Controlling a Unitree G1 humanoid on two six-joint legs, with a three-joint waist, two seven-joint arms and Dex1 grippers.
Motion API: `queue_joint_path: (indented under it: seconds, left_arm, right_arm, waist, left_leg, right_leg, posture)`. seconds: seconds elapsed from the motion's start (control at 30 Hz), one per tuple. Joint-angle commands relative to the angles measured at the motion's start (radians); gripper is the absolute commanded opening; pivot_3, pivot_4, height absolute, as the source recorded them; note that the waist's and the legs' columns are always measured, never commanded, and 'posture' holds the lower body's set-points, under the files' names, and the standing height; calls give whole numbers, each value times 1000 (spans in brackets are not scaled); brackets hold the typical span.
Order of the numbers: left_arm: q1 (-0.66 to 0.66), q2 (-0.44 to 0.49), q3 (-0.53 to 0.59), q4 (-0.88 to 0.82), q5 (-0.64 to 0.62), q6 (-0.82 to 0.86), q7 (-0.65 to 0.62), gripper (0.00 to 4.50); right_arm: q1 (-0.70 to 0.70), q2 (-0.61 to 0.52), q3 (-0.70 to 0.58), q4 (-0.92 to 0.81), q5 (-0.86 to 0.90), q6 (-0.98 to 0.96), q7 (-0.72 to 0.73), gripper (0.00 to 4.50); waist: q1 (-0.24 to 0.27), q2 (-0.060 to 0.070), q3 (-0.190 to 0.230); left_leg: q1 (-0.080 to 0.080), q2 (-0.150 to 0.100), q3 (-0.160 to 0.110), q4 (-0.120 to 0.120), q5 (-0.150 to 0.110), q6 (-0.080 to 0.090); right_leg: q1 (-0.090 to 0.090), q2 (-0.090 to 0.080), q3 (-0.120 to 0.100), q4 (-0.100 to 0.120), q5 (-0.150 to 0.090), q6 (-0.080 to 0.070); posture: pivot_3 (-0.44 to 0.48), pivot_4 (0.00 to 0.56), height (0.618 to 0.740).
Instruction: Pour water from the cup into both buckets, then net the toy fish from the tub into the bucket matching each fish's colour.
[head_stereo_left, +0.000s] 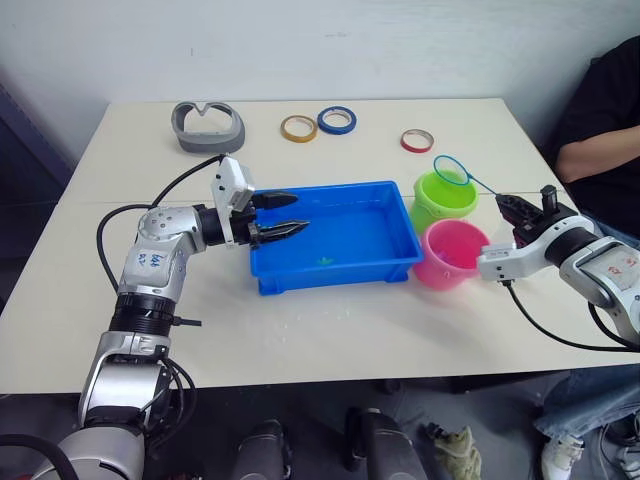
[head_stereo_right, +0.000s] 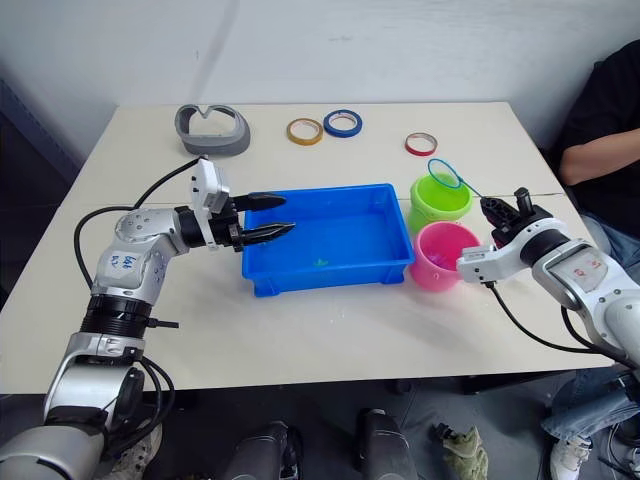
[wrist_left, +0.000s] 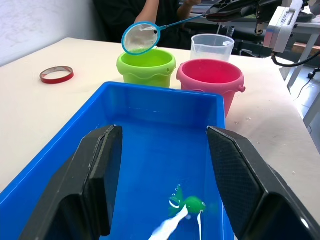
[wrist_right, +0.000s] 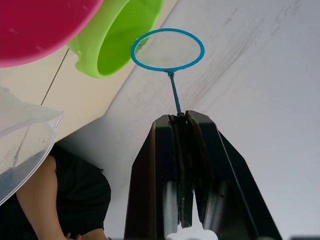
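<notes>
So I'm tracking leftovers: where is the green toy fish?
The small green plastic toy fish lies in the shallow blue plastic tub, near its front wall, centre table in the head views.

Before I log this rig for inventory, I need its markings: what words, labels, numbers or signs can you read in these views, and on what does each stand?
Nothing can be read for certain.
Blue handwritten marks on the left arm's shoulder joint: too blurred to read.
Red mark on the right arm's forearm cover: too small to read.
Faint graduation lines on the clear cup: no legible figures.
Tub, buckets, net and tape rolls: no text visible.
</notes>
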Motion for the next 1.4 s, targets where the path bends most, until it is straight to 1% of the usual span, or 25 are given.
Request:
queue_joint_path:
  seconds: [0.03, 0.1, 0.17, 0.27, 0.37, 0.47, 0.53, 0.63, 0.77, 0.97, 1.13, 1.27, 1.4]
  left_arm:
    - [-15, 4, 16, -15, -6, -15, 1, 2970]
    - [-14, 5, 17, -16, -7, -16, 0, 2970]
    - [-12, 14, 22, -15, -7, -13, -1, 2970]
    - [-5, 57, 40, -5, -7, -4, -12, 2970]
    - [4, 95, 47, -2, -12, 9, -27, 2970]
    - [29, 147, 51, -10, -14, 32, -62, 2970]
    - [48, 184, 58, -13, -15, 44, -79, 2970]
    - [72, 219, 70, -32, -24, 68, -93, 2970]
    - [121, 249, 96, -94, -50, 119, -94, 2970]
    - [176, 256, 118, -183, -70, 163, -65, 2970]
    - [212, 254, 120, -237, -73, 183, -49, 2970]
    - [222, 252, 122, -261, -78, 198, -42, 2970]
    - [214, 252, 119, -264, -81, 206, -40, 2970]
  right_arm:
    - [5, -11, -63, -21, 17, 13, 2, 0]
    - [7, 6, -85, -38, 58, 29, 26, 0]
    - [3, 41, -125, -72, 150, 54, 77, 0]
    - [-26, 111, -210, -168, 357, 134, 218, 0]
    - [-51, 152, -245, -244, 508, 249, 375, 0]
    - [-80, 197, -245, -321, 676, 396, 526, 0]
    - [-92, 222, -211, -357, 776, 478, 622, 0]
    - [-115, 245, -176, -380, 865, 550, 697, 0]
    - [-147, 284, -80, -326, 901, 525, 744, 0]
    - [-170, 335, 27, -234, 890, 436, 757, 0]
    - [-183, 369, 88, -169, 861, 366, 748, 0]
    - [-177, 406, 109, -165, 886, 364, 763, 0]
    - [-181, 458, 102, -191, 950, 428, 781, 0]
  waist:
    - [0, 0, 0]
    - [0, 0, 0]
    - [0, 0, 0]
    - [-3, 0, 0]
    - [-1, 0, 0]
    - [0, 0, 0]
    - [0, 0, 0]
    - [0, 0, 0]
    - [0, 0, 0]
    - [-1, 0, 0]
    - [-1, 0, 0]
    - [-1, 0, 0]
    - [-1, 0, 0]
  left_leg:
    - [0, 0, 0, 0, 0, 0]
    - [0, 0, 0, 0, 0, 0]
    - [0, 0, 0, 0, 0, 0]
    - [1, 0, 0, 0, 0, 0]
    - [1, 1, 0, 0, 1, -1]
    - [1, 0, -1, 1, 0, -1]
    - [1, 0, -2, 1, 0, 0]
    - [1, 0, -2, 1, 0, 1]
    - [0, -1, -3, 1, 0, 2]
    - [0, 0, -3, 1, 0, 2]
    - [0, 0, -2, 1, 0, 1]
    - [0, 0, -3, 1, 0, 1]
    - [0, 0, -3, 1, 0, 1]
  right_leg:
    - [0, 0, 0, 0, 0, 0]
    - [0, 0, 0, 0, 0, 0]
    - [0, 0, 0, 0, 0, 0]
    - [0, 1, 0, 1, 0, 0]
    - [0, 2, 0, 2, 0, 0]
    - [1, 1, 0, 2, 0, 0]
    - [1, 1, -1, 2, 0, 0]
    - [1, 0, -1, 6, 0, 0]
    - [1, -2, -2, 6, 0, 0]
    - [1, -2, -2, 7, 0, 0]
    - [1, -2, -2, 7, 0, 0]
    - [1, -2, -2, 7, 0, 0]
    - [1, -3, -2, 7, 0, -1]
  posture:
    - [0, 150, 713]
    - [0, 150, 713]
    - [0, 150, 713]
    - [0, 150, 713]
    - [0, 150, 713]
    - [0, 150, 713]
    - [0, 150, 713]
    - [0, 150, 713]
    - [0, 150, 713]
    - [0, 150, 713]
    - [0, 150, 713]
    - [0, 150, 713]
    - [0, 150, 713]
